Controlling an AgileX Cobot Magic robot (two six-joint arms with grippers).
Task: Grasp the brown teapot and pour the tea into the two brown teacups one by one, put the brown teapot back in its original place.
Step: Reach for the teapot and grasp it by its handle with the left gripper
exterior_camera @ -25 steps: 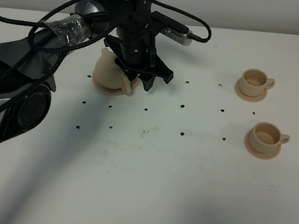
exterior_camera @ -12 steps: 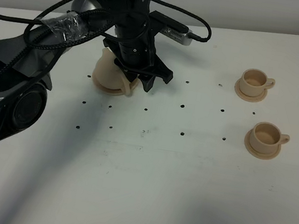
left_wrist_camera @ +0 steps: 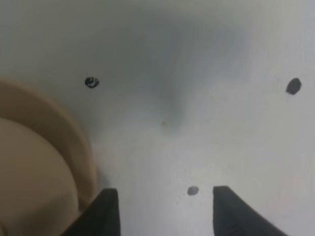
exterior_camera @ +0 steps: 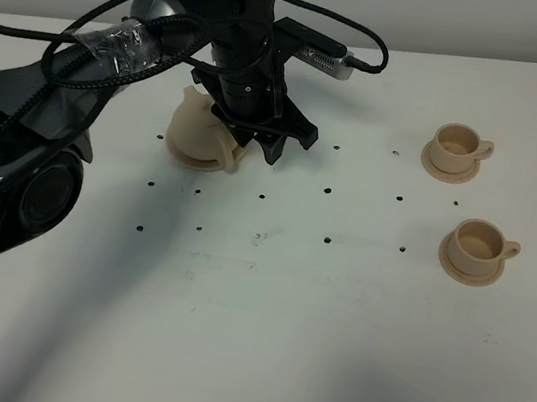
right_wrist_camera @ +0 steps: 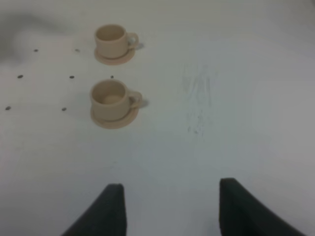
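The brown teapot (exterior_camera: 201,128) sits on its wide saucer (exterior_camera: 180,155) at the table's back left, half covered by my left arm. Just right of the pot, my left gripper (exterior_camera: 262,147) points down at the table. In the left wrist view the gripper (left_wrist_camera: 162,212) is open over bare table, and the teapot (left_wrist_camera: 34,172) lies beside one finger (left_wrist_camera: 104,214), outside the jaws. Both brown teacups stand on small saucers at the right, the far cup (exterior_camera: 456,143) (right_wrist_camera: 112,39) and the near cup (exterior_camera: 478,240) (right_wrist_camera: 109,97). My right gripper (right_wrist_camera: 172,209) is open and holds nothing, well short of the cups.
The white table (exterior_camera: 262,311) carries a grid of small black dots (exterior_camera: 326,239). A grey camera module with a cable (exterior_camera: 315,56) sticks out from the left wrist toward the right.
My left gripper has edged slightly to the right beside the teapot. The teapot and both cups have stayed put.
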